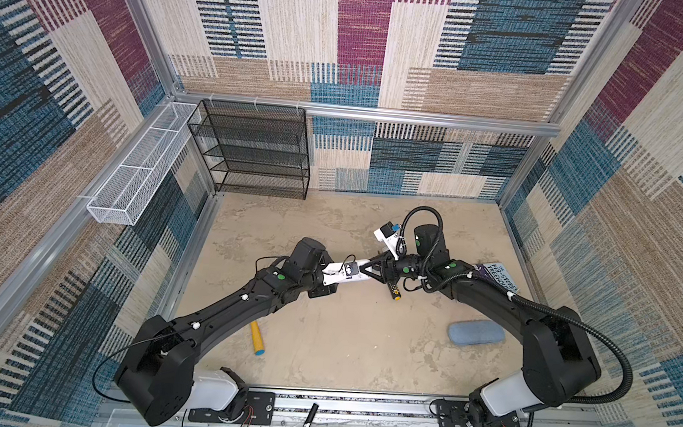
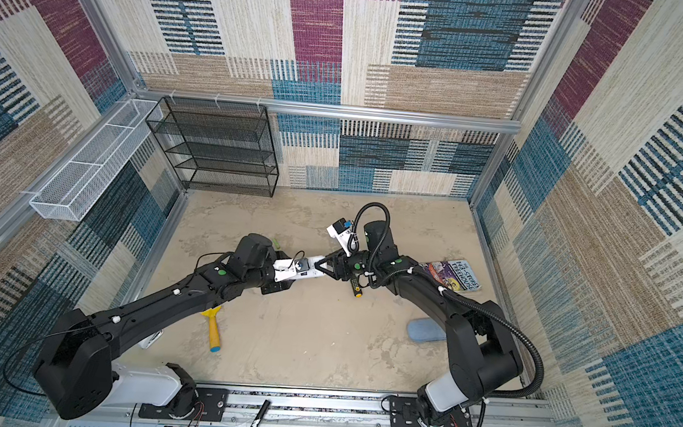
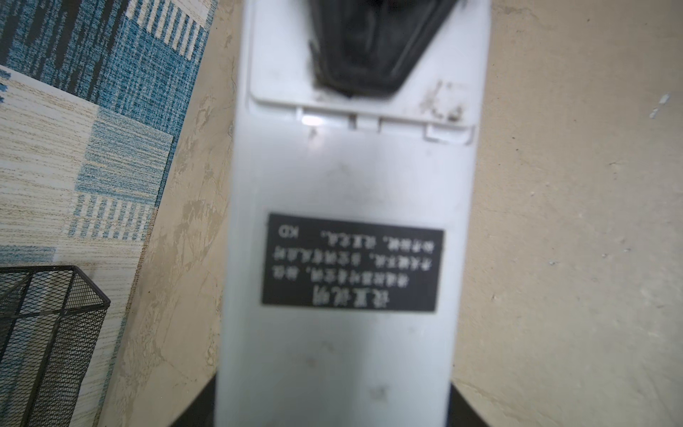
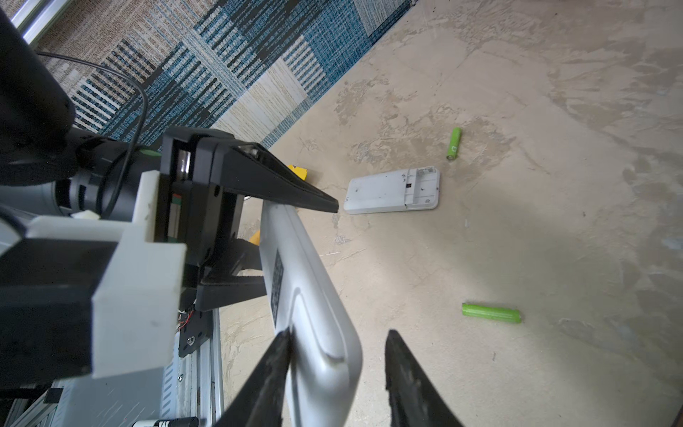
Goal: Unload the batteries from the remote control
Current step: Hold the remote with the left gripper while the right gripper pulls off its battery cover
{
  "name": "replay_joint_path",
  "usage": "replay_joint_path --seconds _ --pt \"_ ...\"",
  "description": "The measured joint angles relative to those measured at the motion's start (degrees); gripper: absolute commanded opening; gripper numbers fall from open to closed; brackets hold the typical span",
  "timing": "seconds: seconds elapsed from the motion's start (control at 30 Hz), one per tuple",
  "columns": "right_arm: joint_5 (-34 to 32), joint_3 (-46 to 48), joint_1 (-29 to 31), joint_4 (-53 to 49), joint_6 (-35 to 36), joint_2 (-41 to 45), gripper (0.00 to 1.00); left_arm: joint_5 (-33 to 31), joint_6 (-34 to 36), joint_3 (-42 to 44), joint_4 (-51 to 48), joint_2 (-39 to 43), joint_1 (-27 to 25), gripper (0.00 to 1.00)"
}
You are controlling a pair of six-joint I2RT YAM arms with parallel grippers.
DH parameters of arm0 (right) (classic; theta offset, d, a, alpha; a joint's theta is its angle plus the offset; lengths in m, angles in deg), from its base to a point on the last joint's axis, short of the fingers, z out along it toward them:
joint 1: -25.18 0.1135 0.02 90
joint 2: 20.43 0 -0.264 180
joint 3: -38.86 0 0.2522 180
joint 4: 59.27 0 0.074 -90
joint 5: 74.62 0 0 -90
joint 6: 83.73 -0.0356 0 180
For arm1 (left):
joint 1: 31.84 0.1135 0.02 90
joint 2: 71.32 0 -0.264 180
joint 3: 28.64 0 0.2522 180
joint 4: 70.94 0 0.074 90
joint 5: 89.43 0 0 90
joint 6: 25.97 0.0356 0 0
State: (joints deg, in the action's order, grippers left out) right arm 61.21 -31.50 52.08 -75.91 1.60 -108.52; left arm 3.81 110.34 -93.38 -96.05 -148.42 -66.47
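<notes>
My left gripper (image 4: 295, 244) is shut on a white remote control (image 3: 347, 177) and holds it above the floor, label side toward the left wrist camera. My right gripper (image 4: 338, 334) stands open astride the remote's far end. One of its fingers (image 3: 369, 48) rests on the closed battery cover (image 3: 281, 74), the other is clear of the remote. In both top views the two grippers meet mid-floor at the remote (image 1: 363, 263) (image 2: 319, 259). Two green batteries (image 4: 454, 143) (image 4: 491, 313) lie loose on the floor near a second white remote (image 4: 391, 190). One green battery (image 2: 276, 242) shows in a top view.
A black-and-yellow screwdriver (image 1: 393, 291) lies under the right wrist. On the floor are a yellow tool with a blue end (image 1: 257, 338), a blue-grey case (image 1: 476, 332) and a book (image 1: 501, 276). A black mesh rack (image 1: 253, 149) and white basket (image 1: 139, 165) stand back left.
</notes>
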Motion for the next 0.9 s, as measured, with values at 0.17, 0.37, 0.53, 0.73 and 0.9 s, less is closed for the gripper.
replay_joint_path --seconds 0.17,0.37,0.53,0.73,0.9 --pt "-1.1 0.5 0.0 0.0 0.0 -0.1 0.36 0.0 0.0 -0.2 -0.5 0.0 0.0 0.37" --pt "-2.4 1.2 -0.3 -0.1 0.0 0.3 0.30 -0.3 -0.1 -0.3 -2.0 -0.1 0.0 0.36" --pt "-2.5 1.4 -0.7 0.0 0.0 0.7 0.24 -0.3 -0.6 -0.3 -2.3 -0.1 0.0 0.36" --pt "-2.1 1.4 -0.7 0.0 -0.2 0.7 0.17 -0.7 -1.4 -0.2 -2.9 -0.3 0.1 0.36" --pt "-2.0 1.1 -0.7 -0.6 -0.2 0.9 0.14 -0.7 -1.8 -0.2 -3.0 -0.9 0.2 0.36"
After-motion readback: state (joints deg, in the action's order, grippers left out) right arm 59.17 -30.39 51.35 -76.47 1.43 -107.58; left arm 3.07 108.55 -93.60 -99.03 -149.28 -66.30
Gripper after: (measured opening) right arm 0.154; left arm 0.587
